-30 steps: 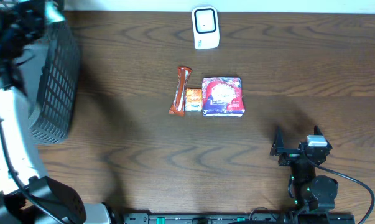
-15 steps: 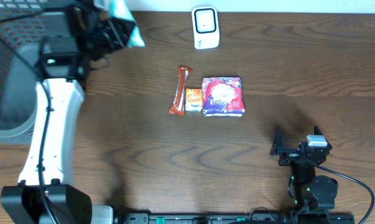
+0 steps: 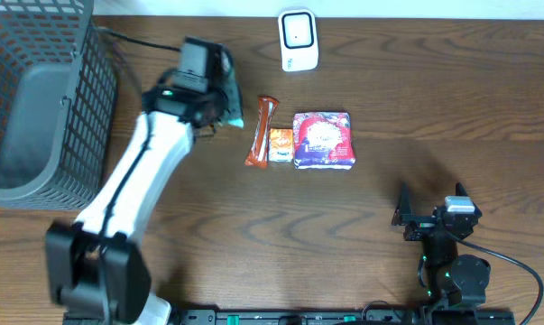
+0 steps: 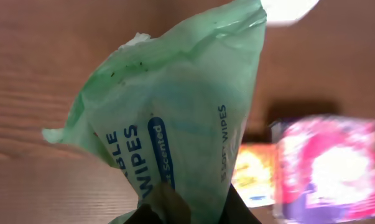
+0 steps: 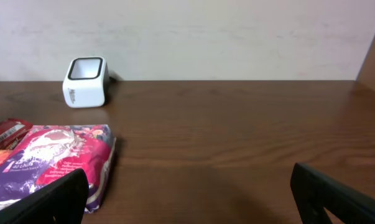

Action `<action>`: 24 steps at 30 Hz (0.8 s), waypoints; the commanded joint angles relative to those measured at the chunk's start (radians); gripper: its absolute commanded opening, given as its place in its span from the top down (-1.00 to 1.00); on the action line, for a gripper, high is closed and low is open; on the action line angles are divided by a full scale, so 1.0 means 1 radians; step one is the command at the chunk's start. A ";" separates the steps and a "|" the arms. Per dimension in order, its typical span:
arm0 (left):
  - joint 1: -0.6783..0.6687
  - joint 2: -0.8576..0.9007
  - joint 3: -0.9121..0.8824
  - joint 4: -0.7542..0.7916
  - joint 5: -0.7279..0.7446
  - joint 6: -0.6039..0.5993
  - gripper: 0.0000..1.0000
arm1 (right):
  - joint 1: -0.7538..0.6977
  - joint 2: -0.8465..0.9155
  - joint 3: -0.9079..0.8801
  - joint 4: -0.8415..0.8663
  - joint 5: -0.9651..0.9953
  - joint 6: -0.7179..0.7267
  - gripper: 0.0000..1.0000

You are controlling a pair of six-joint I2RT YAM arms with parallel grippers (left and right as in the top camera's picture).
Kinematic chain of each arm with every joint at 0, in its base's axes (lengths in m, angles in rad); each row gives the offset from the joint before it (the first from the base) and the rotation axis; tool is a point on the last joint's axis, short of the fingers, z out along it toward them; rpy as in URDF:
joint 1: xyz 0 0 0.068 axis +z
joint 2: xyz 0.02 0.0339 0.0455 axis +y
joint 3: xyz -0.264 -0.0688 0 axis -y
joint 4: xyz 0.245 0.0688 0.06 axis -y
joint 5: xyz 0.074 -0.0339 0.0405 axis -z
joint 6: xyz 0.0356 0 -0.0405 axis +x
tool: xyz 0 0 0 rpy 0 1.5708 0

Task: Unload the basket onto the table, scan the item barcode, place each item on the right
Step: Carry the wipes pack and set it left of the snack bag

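Near the front of the table (image 3: pixel 253 244), the right gripper (image 3: pixel 431 213) sits low with its two fingers (image 5: pixel 47 199) spread wide and nothing between them. Its own camera shows them as big dark shapes in the bottom corners. From above they are only small black points.

Farther in, three snacks lie in a row, touching: an orange bar (image 3: pixel 263 132), a small orange packet (image 3: pixel 280 144) and a purple and red pack (image 3: pixel 323 140).

Just left of the bar, the left gripper (image 3: pixel 219 90) pinches a green wipes pack (image 3: pixel 230 97). From above the pack is only a green scrap by the arm. The left wrist camera is filled with it, and there you can read "WIPES" and "Scented" in blue. The other words are cut off.

Farthest back stands the white scanner (image 3: pixel 299 41), apart from the wipes pack. The right wrist camera shows writing on its side, too small to read. A grey basket (image 3: pixel 82 108) sits at the far left, seen only from above.
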 commanded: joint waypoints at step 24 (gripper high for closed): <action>0.005 0.249 -0.007 0.061 0.117 0.221 0.07 | 0.010 -0.005 -0.002 -0.003 -0.006 -0.004 -0.99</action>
